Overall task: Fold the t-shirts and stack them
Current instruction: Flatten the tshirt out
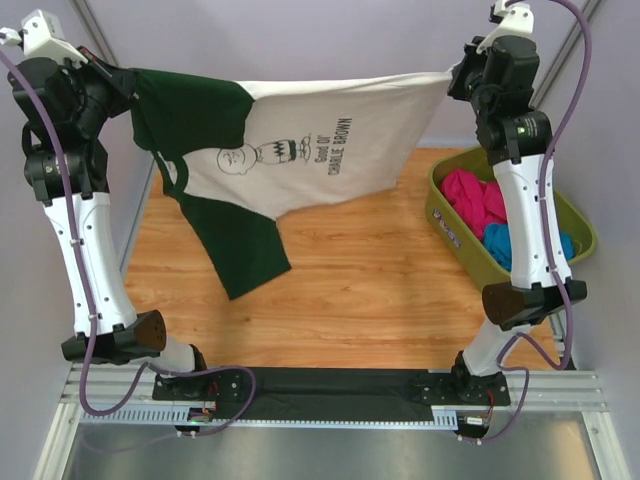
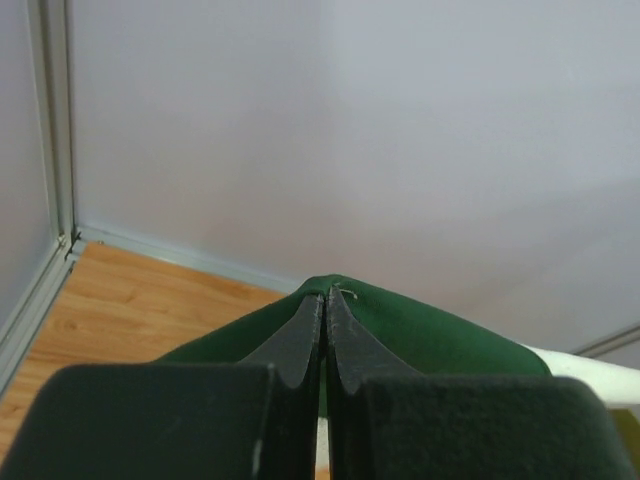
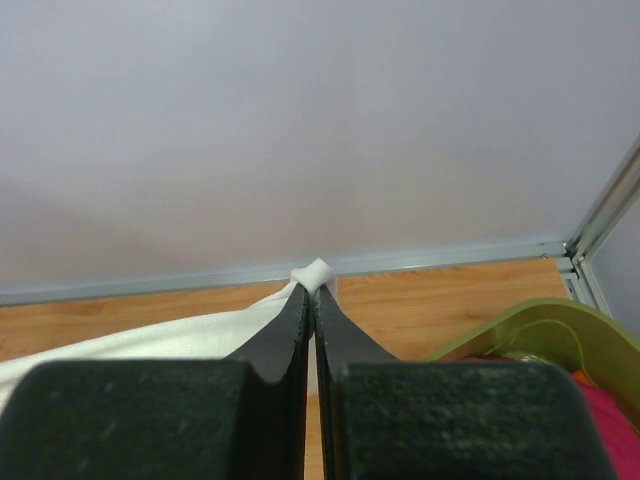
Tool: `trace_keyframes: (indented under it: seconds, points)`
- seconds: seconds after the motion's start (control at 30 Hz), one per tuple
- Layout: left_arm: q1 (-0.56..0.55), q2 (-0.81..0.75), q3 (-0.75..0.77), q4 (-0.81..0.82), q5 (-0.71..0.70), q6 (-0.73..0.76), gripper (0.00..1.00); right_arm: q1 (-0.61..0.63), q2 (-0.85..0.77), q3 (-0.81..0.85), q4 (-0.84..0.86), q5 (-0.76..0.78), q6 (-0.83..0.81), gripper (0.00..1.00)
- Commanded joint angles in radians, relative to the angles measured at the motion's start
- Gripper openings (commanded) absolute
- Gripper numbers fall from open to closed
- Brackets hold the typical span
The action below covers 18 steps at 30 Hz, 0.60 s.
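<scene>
L gripper (image 2: 325, 300) pinched tight on green sleeve edge, R gripper (image 3: 311, 290) pinched on white hem corner. Tee (image 1: 330, 150) stretched btwn both arms, up above wood table (image 1: 350, 300); other sleeve dangling. Olive tub (image 1: 436, 205) at right.

Right pincer (image 3: 312, 296): closed on a fold of white shirt (image 3: 150, 342)
Shirt: trails off lower left
Tub (image 3: 520, 335): green, lower right
</scene>
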Motion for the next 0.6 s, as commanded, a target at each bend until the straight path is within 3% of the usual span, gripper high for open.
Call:
trace_keyframes:
  seconds: [0.0,0.2,0.57]
  points:
    - [0.011,-0.040,0.104,0.081,-0.030,0.023,0.00,-0.008,-0.048,0.054,0.024,0.054,-0.052,0.00]
    - [0.009,-0.168,0.067,0.040,-0.056,0.083,0.00,-0.010,-0.162,-0.058,0.038,0.034,-0.054,0.00]
    - [0.011,-0.349,0.168,-0.187,-0.105,0.092,0.00,-0.008,-0.482,-0.210,-0.022,0.008,-0.067,0.01]
